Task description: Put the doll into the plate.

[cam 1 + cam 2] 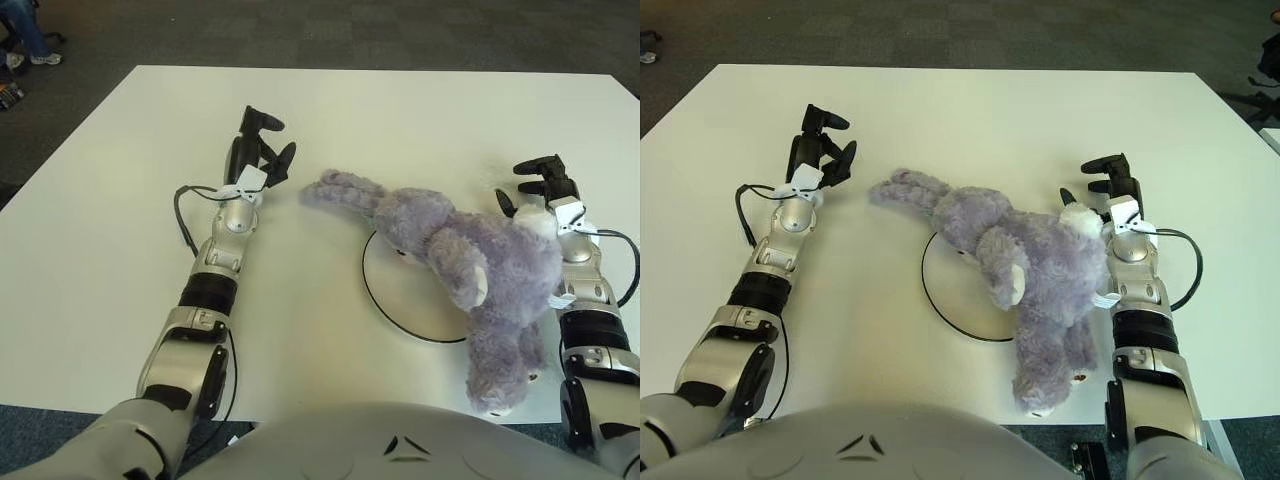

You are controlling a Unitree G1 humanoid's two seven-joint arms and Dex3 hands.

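Note:
A purple plush doll point(470, 262) lies slantwise over the right part of a white plate point(400, 292) with a thin black rim. Its long limb point(335, 190) reaches past the plate to the left, and its lower body hangs over the plate's near right edge. My left hand point(274, 142) is left of that limb, a short gap away, with its fingers partly curled and holding nothing. My right hand point(522, 184) is close against the doll's right side, fingers loosely apart and not closed on it.
The white table point(120, 230) ends in dark carpet on all sides; its near edge lies just below the doll. A black cable point(183, 205) loops beside my left forearm. A person's feet point(30, 45) show at the far left on the carpet.

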